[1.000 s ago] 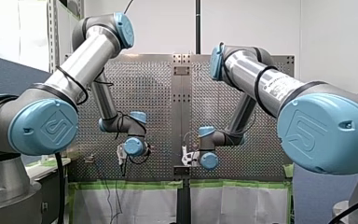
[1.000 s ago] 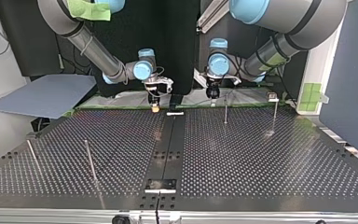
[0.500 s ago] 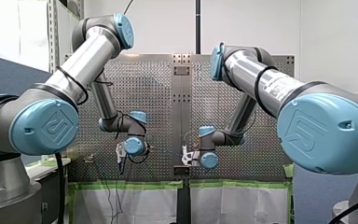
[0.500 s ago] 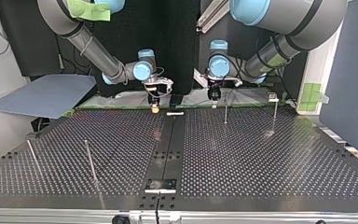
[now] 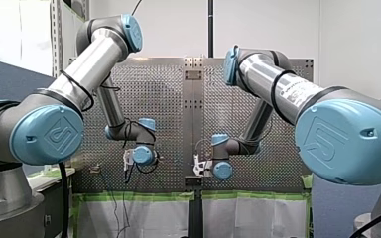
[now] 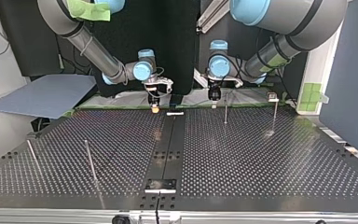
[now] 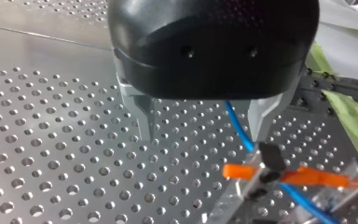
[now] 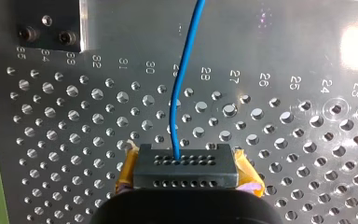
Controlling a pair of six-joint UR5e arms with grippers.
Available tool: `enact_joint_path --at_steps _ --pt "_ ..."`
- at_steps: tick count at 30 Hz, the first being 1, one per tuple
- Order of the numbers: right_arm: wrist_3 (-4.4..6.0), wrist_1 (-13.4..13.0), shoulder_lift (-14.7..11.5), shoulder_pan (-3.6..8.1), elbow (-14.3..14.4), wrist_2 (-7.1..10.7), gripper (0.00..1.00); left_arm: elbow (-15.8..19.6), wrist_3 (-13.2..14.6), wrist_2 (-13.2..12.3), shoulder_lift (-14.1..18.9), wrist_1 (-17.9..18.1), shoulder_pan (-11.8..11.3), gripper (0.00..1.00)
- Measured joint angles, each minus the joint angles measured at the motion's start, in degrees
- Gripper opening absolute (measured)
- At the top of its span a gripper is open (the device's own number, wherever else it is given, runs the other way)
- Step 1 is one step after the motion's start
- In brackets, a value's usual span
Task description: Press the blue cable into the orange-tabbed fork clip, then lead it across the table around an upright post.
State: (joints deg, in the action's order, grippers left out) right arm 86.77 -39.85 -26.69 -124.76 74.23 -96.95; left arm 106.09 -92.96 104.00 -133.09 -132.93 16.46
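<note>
In the right wrist view my right claw [image 8: 179, 159] was clamped on a dark block with the blue cable [image 8: 181, 98] running out of it, with yellow pads on either side. The cable ran lengthwise straight ahead of it over the bench [image 8: 284, 154], bending slightly, its far end cut off. Only the left wrist view showed the orange-tabbed fork clip [image 7: 263, 173]: the cable slanted beneath my left claw [image 7: 204, 133], close beside one finger, and passed through the clip. That claw stood wide, holding nothing. The top view showed upright posts [image 6: 225, 111], but cable and clip were too small to make out there.
</note>
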Motion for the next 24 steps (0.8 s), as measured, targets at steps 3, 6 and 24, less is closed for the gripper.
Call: enact_joint_path --at_steps 3,6,24 --pt "0.0 0.1 0.0 0.01 0.0 0.0 0.0 0.0 0.1 0.1 0.0 0.0 0.0 1.0" --pt "0.0 0.1 0.0 0.0 0.0 0.0 0.0 0.0 0.1 0.2 0.0 0.0 0.0 1.0" --pt "0.0 0.4 0.0 0.0 0.0 0.17 0.0 0.0 -0.3 1.0 0.0 -0.1 0.0 0.07"
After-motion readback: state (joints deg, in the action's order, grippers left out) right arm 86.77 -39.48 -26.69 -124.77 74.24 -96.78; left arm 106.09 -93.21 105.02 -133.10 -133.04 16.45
